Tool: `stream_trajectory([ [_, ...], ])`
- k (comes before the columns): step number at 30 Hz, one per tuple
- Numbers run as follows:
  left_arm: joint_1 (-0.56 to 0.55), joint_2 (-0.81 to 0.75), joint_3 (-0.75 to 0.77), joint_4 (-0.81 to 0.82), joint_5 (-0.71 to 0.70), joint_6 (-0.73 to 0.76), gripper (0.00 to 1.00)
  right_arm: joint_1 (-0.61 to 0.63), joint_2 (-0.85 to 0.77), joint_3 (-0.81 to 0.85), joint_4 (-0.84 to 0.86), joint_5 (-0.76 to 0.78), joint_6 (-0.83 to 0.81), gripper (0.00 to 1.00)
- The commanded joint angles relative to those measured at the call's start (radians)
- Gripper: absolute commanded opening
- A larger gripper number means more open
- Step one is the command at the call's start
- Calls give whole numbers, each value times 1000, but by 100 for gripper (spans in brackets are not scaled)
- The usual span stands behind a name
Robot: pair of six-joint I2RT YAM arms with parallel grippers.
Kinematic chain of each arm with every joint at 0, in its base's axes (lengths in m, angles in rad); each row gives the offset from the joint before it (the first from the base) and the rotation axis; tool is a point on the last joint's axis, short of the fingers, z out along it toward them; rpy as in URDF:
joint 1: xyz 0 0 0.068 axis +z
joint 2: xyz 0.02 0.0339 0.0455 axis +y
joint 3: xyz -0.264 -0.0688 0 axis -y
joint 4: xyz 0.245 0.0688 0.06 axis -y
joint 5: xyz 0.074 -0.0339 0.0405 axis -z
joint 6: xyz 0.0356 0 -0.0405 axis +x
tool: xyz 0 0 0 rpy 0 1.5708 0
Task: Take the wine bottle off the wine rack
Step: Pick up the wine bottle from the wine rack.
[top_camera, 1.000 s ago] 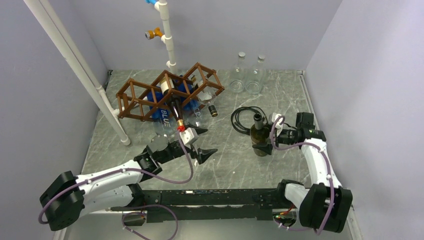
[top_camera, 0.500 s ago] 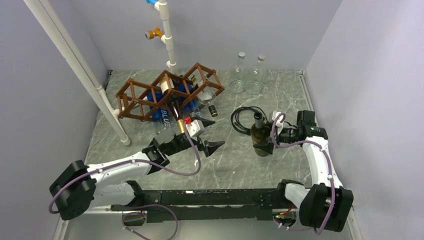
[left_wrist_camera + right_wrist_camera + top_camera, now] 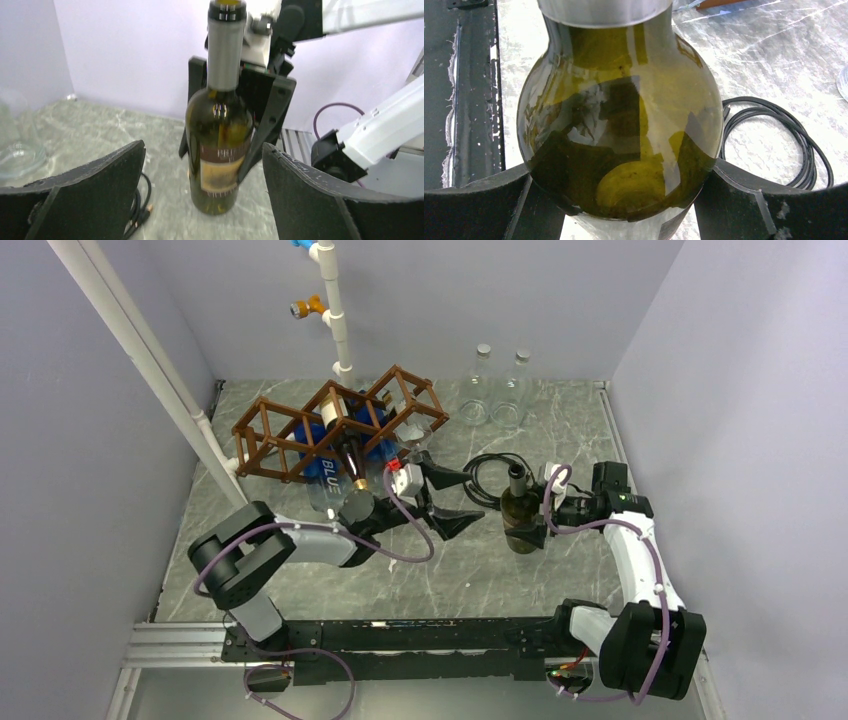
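Observation:
A green wine bottle (image 3: 518,508) is held upright above the marble table, right of the brown lattice wine rack (image 3: 290,430). My right gripper (image 3: 535,522) is shut on the bottle's body; in the right wrist view its fingers (image 3: 744,200) press both sides of the bottle (image 3: 619,125). My left gripper (image 3: 452,498) is open and empty, pointing at the bottle from the left. In the left wrist view the bottle (image 3: 220,145) is beyond and between my fingers (image 3: 320,200). A dark bottle (image 3: 347,455) and a blue one (image 3: 322,468) lie in the rack.
A coiled black cable (image 3: 490,475) lies on the table just behind the upright bottle. Two clear glass bottles (image 3: 497,390) stand at the back. White pipes stand behind the rack (image 3: 335,315) and along the left (image 3: 150,370).
My left arm has swung right and away from the rack front, its open jaws now close to the upright bottle. The right gripper and bottle have stayed put.

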Motion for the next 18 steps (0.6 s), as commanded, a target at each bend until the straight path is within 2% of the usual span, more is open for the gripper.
stream_trajectory([
  [1,-11,47,132,171,57,-51,91,-2,-19,-3,73,-102,9,0],
  [5,-24,91,212,111,57,-31,91,-1,-13,-8,81,-104,10,0],
  [9,-43,148,293,27,66,-19,82,0,5,-9,69,-117,-8,0],
  [18,-72,238,382,21,50,-38,73,0,14,-24,83,-118,-7,0],
])
